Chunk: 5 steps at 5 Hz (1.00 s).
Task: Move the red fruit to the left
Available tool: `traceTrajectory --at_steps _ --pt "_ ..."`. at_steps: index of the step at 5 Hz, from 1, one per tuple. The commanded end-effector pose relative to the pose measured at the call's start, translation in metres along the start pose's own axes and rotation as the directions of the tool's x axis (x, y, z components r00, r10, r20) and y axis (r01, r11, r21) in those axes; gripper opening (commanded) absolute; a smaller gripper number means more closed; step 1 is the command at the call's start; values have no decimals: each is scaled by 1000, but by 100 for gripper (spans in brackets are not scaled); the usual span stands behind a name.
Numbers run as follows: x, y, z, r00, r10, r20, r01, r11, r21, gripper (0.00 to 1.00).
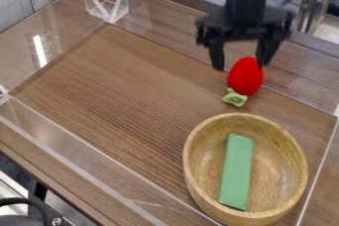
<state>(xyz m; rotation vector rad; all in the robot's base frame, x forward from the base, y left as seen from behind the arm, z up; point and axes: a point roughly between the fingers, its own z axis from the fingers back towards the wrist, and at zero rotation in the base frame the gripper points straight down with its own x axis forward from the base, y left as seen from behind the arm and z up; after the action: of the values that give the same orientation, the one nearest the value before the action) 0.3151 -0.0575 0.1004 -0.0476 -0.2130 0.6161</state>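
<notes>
Wooden bowl (205, 183): upright at the near right of the tabletop (106, 96), its round opening facing up
Green rectangular block (237, 170): inside the wooden bowl, lying lengthwise from its far side toward its near side
Clear angular holder (106, 5): well apart from the wooden bowl, beyond it and to its left
Dark cables (24, 205): well left of the wooden bowl, at the near corner
</notes>
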Motion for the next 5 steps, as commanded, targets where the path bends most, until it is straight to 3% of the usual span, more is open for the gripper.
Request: traceTrajectory --at_steps 1,2,4,5 --pt "-1 -6 -9 999 -21 29 22 1000 -16 100" --pt "1 -5 -16 999 -16 30 17 1000 -19 0" --pt "16 -3 18 999 -21 43 26 994 -111 0" --pt "28 8 42 998 3 64 8 984 -176 0"
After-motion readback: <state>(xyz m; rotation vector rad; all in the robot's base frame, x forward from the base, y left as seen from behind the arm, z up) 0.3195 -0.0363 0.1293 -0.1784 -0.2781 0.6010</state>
